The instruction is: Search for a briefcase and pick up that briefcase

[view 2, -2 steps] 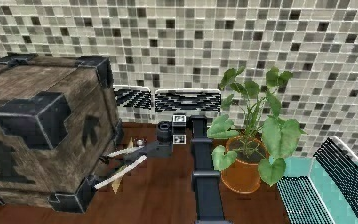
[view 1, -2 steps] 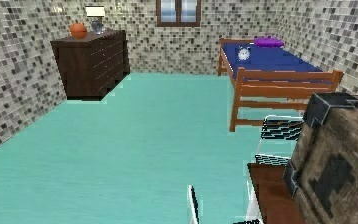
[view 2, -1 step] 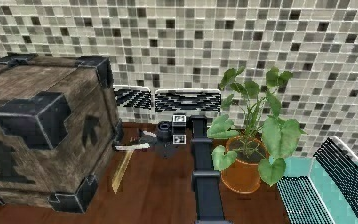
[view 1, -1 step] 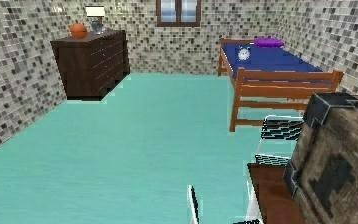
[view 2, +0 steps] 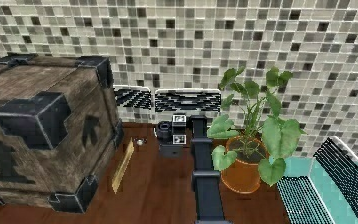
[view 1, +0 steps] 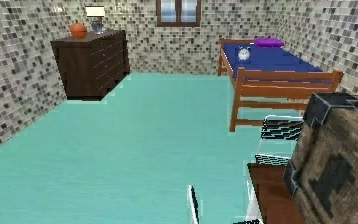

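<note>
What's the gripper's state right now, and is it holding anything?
Gripper: cannot be told whether it holds anything. Its far end is hard to make out against the wooden tabletop, between the crate and the potted plant.

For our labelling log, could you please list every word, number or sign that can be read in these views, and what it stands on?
None can be read.
Wooden crate: a dark arrow-like mark, no letters.
White squares: black patterns, not text.
Small round clock on the bed: face too small to read.
</note>
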